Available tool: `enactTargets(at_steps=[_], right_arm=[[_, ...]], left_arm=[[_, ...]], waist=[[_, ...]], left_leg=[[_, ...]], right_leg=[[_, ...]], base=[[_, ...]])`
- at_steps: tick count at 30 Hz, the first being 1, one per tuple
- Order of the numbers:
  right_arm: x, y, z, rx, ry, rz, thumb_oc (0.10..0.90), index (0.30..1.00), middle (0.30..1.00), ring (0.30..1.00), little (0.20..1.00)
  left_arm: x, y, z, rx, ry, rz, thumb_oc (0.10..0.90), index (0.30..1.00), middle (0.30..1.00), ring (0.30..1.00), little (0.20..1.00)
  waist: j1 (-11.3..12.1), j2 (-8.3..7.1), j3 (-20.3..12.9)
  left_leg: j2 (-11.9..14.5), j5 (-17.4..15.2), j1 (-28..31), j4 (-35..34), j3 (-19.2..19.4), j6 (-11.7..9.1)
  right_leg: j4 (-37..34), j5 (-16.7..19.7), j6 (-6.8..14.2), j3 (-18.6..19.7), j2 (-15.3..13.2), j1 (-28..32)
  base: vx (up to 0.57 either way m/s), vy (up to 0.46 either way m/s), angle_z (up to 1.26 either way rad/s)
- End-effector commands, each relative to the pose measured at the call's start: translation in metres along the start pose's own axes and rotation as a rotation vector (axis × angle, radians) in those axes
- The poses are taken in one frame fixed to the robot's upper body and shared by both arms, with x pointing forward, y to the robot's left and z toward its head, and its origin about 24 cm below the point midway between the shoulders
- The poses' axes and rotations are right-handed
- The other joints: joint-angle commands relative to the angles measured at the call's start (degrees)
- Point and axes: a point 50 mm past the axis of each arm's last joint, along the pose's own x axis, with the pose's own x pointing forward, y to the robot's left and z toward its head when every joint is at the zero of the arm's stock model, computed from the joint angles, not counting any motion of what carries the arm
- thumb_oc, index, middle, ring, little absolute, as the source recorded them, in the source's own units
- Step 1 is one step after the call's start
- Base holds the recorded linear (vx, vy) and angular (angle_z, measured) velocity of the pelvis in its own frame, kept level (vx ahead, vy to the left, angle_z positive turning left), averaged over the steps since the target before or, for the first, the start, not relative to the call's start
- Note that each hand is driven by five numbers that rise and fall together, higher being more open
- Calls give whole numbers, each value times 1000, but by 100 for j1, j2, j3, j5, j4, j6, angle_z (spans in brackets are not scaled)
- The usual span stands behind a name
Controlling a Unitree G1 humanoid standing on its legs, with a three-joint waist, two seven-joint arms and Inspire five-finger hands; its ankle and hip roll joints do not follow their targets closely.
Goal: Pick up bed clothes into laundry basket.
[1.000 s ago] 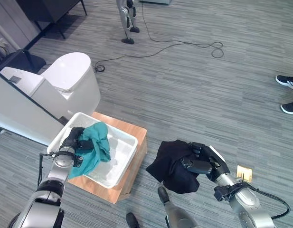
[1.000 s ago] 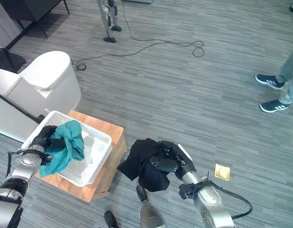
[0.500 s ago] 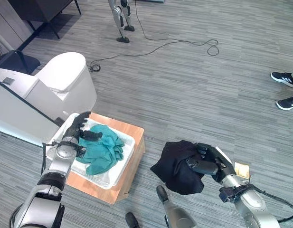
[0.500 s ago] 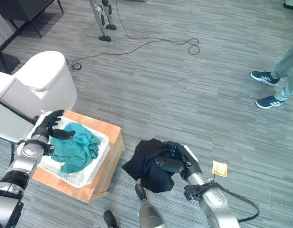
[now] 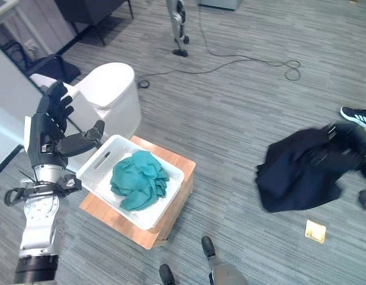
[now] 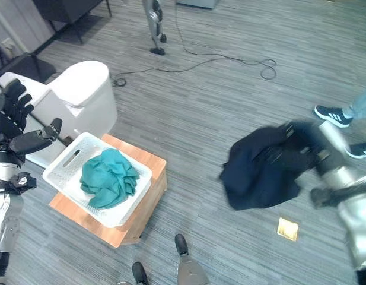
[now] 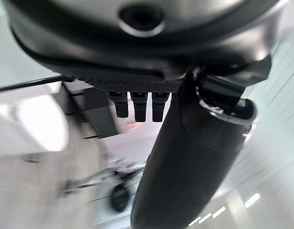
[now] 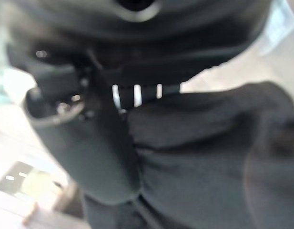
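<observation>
Wooden stand [image 5: 171, 217] is carrying the white laundry basket [image 5: 162, 211], teal garment [image 5: 139, 178] bunched inside near its middle. Left hand [image 5: 51, 127] is hovering beside the basket's far-left corner, fingers spread wide, holding nothing. Right hand [image 6: 307, 155] is gripping the dark garment [image 6: 260, 175], hanging in the air well right of the basket. Risk: loose folds are dangling low, so cloth could catch the basket rim or drape over the stand edge if let go short

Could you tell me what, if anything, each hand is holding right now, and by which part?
The right hand grips the dark garment at its upper edge, the rest hanging below. The left hand is open, holding nothing, raised beside the white basket.
</observation>
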Motion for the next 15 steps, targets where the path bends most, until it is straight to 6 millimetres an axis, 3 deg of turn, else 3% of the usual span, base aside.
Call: enactTargets(at_steps=[1, 2, 3, 6, 9, 15], right_arm=[[21, -21, 84, -53, -433, -110, 400, 300, 300, 300, 300], [27, -26, 107, -113, -503, -120, 400, 300, 300, 300, 300], [28, -25, 108, -115, -504, -117, 400, 300, 300, 300, 300], [35, -33, 143, -217, -598, -135, 400, 300, 300, 300, 300], [44, -23, 188, -301, -727, -86, 400, 300, 300, 300, 300], [53, -19, 225, -375, -804, -57, 400, 300, 300, 300, 300]], left_arm=[[6, 5, 24, -84, -151, -23, 800, 900, 900, 900, 900], [-12, -11, 12, -162, -85, -81, 800, 900, 900, 900, 900], [-14, -11, 11, -165, -83, -79, 800, 900, 900, 900, 900], [-23, -10, 9, -136, -38, -125, 800, 900, 900, 900, 900], [-34, -23, -2, -304, 20, -148, 800, 900, 900, 900, 900], [-55, -46, -14, -441, 126, -250, 800, 900, 900, 900, 900]], waist=[[216, -433, -783], [334, -488, -804], [320, -471, -812], [522, -532, -849], [733, -639, -885], [773, -662, -894]], left_leg=[[277, 7, -1, 8, -139, -455], [271, 29, -25, 8, -201, -441], [269, 30, -24, 8, -201, -440], [268, 60, -49, 8, -293, -441], [272, 107, -58, 8, -415, -454], [262, 171, -113, 8, -571, -451]], right_leg=[[32, -1118, 526, -106, -641, 972], [32, -1118, 505, -163, -636, 996], [32, -1119, 505, -163, -637, 997], [32, -1130, 492, -259, -626, 1047], [32, -1151, 471, -414, -617, 1146], [32, -1195, 466, -586, -613, 1232]], base=[[-39, -36, 15], [-27, -24, 25], [-36, -26, 23], [-29, -25, 10], [-43, -33, 28], [-23, -19, 27]])
